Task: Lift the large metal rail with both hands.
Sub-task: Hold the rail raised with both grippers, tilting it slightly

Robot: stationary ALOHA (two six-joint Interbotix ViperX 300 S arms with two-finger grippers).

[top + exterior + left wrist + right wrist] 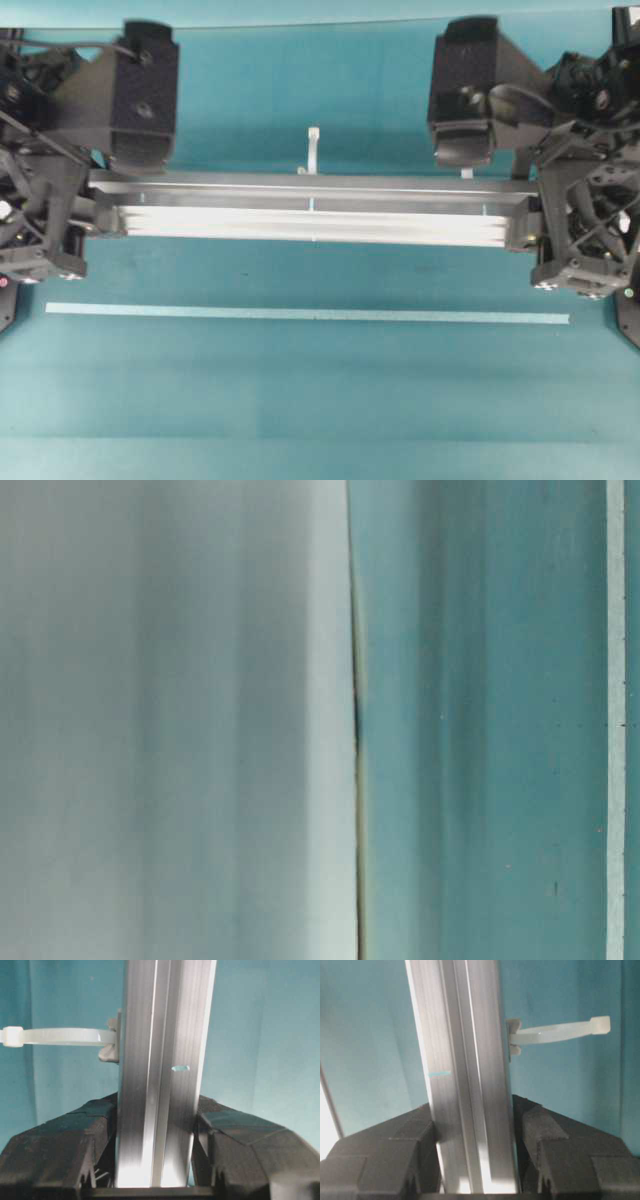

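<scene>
The large metal rail [315, 215], a long grooved silver bar, runs left to right across the overhead view, level between both arms. My left gripper [100, 212] is shut on its left end, and the rail [160, 1060] fills the gap between the black fingers [75, 1150] of that gripper [155, 1160]. My right gripper [530, 218] is shut on the right end, with the rail [465, 1060] pressed between its jaws [475, 1160]. A white stub [313, 148] sticks out from the rail's far side. I cannot tell the rail's height above the table.
A thin pale tape strip [305, 314] lies on the teal table nearer the front, parallel to the rail. The black arm bodies [140, 90] [465, 90] hang over the far side. The table-level view is blurred, with a pale mass [170, 720] on its left half.
</scene>
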